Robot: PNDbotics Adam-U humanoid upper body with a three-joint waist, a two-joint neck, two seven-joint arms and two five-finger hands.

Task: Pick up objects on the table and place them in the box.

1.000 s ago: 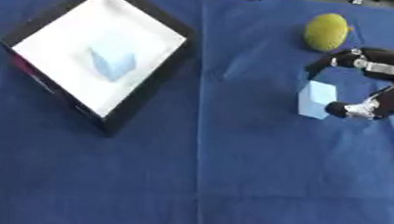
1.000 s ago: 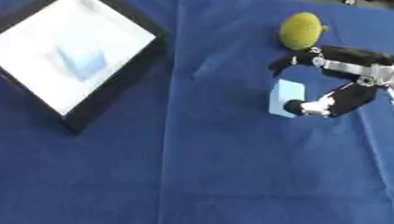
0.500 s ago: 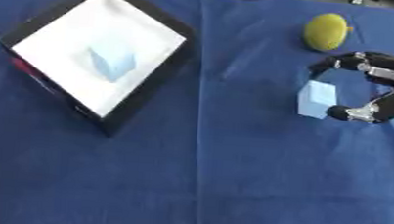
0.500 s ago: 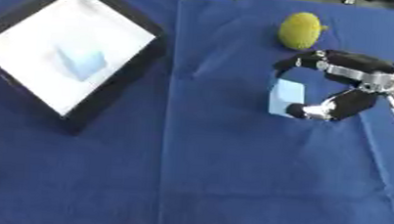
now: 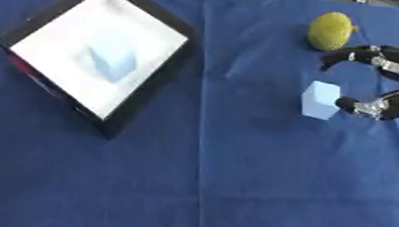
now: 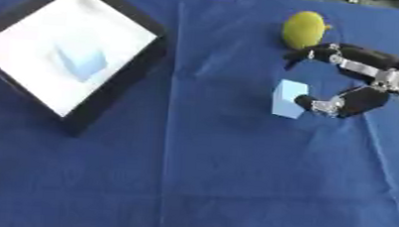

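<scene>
A light blue block (image 6: pixel 288 98) stands on the blue cloth (image 6: pixel 199 175) that covers the desk, on the right side of the scene. It is flanked by the right hand (image 6: pixel 361 78), which comes in from the right edge: a thumb tip is seen just at the block's right face, while the fingers (image 6: pixel 315 53) are arched above and behind the block, apart from it. The hand is thus spread wide around the block; contact between thumb and block cannot be told for certain. A yellow-green rounded fruit (image 5: pixel 331 30) lies just beyond the fingers, toward the far edge of the desk. Well apart, on the left side, a black-walled box (image 5: pixel 143 98) with a white floor is set askew on the cloth. A second light blue block (image 5: pixel 112 63) is seen inside it, near the middle of the floor. The left hand is not shown in either view.
</scene>
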